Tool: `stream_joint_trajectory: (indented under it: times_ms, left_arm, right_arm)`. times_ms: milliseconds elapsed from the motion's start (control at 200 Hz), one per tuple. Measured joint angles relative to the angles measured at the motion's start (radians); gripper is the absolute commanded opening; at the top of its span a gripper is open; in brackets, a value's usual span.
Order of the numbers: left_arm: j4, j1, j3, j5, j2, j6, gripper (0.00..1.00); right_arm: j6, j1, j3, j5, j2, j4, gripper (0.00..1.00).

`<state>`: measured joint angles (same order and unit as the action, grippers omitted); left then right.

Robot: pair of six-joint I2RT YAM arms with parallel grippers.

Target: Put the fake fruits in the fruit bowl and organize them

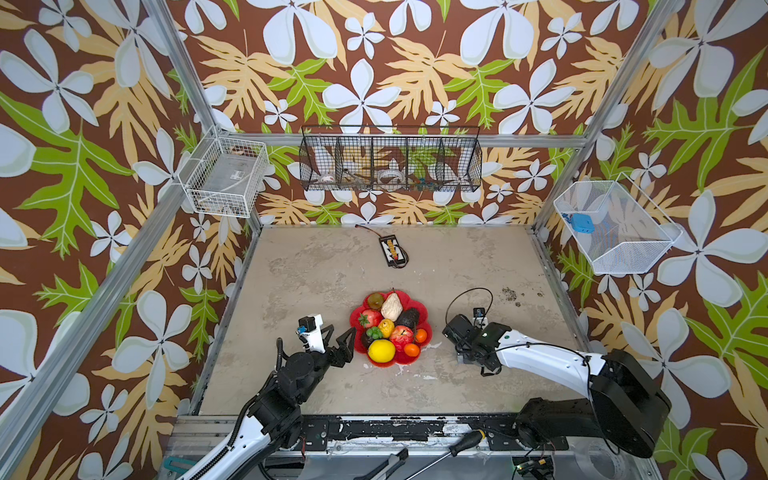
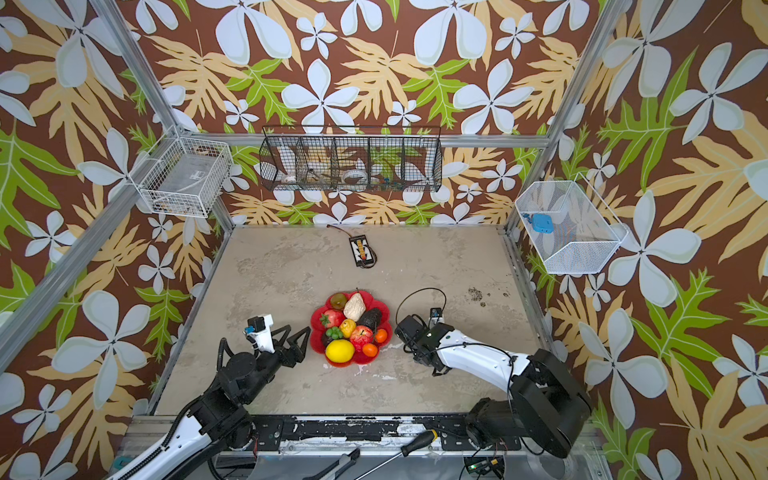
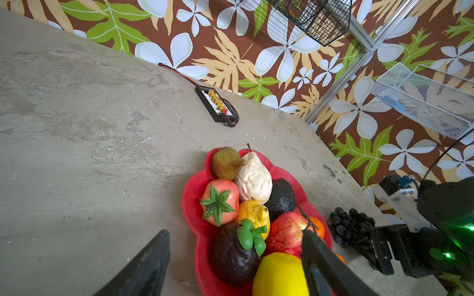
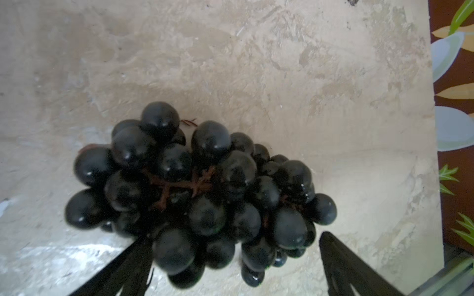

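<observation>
We see the fruit bowl (image 3: pixel 191 187) on the desk (image 1: pixel 332 270) holding a lemon (image 1: pixel 381 350), apple (image 1: pixel 401 336), avocado (image 1: pixel 409 318), pale pear (image 1: pixel 390 306) and two oranges (image 1: pixel 421 335). The grape bunch (image 4: pixel 195 189) lies on the desk outside it, between the wide-spread jaws of the right pincer (image 4: pixel 234 236). The left pincer (image 1: pixel 343 328) gapes empty beside the bowl.

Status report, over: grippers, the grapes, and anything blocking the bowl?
Left gripper open, empty, beside fruit bowl. Right gripper open, straddling grape bunch on table, outside bowl. Other fruits already in bowl, crowded. Nothing between grapes and bowl.
</observation>
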<state>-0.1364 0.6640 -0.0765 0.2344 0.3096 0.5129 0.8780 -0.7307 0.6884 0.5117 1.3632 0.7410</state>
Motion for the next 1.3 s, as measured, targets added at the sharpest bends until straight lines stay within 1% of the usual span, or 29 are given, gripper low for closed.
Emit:
stream_joint_trajectory:
  times_ms: [100,215,325,395,455,566,701,881,1001,1091,1211,1296]
  left_arm:
    - [0.000,0.000,0.000,0.000,-0.002,0.002,0.81]
    - [0.000,0.000,0.000,0.000,-0.004,0.002,0.81]
    - [0.000,0.000,0.000,0.000,-0.004,0.002,0.81]
    - [0.000,0.000,0.000,0.000,-0.004,0.002,0.81]
    - [0.000,0.000,0.000,0.000,-0.004,0.002,0.81]
    - [0.000,0.000,0.000,0.000,-0.003,0.002,0.81]
    - [0.000,0.000,0.000,0.000,0.000,0.002,0.81]
    - [0.000,0.000,0.000,0.000,0.011,0.002,0.81]
    - [-0.002,0.000,0.000,0.000,0.018,0.002,0.81]
    - [-0.003,0.000,0.000,0.000,0.019,0.002,0.81]
    - [-0.003,0.000,0.000,0.000,0.020,0.002,0.81]
    - [-0.003,0.000,0.000,0.000,0.021,0.002,0.81]
  right_arm:
    - [-0.027,0.019,0.038,0.030,0.044,-0.003,0.99]
    - [-0.084,0.072,0.085,0.063,0.079,-0.035,1.00]
    - [-0.169,0.139,0.108,0.050,0.098,-0.087,1.00]
    - [-0.229,0.190,0.110,0.007,0.106,-0.123,1.00]
    - [-0.281,0.212,0.110,-0.031,0.111,-0.153,1.00]
    - [-0.373,0.241,0.099,-0.159,0.106,-0.216,0.98]
    - [-0.439,0.275,0.070,-0.298,0.079,-0.263,0.97]
    - [-0.470,0.312,0.051,-0.381,0.070,-0.283,0.97]
    - [-0.484,0.297,0.040,-0.454,0.069,-0.289,0.97]
    - [-0.470,0.271,0.034,-0.455,0.076,-0.289,0.96]
    - [-0.454,0.236,0.032,-0.454,0.092,-0.284,0.92]
    - [-0.440,0.220,0.030,-0.439,0.101,-0.284,0.84]
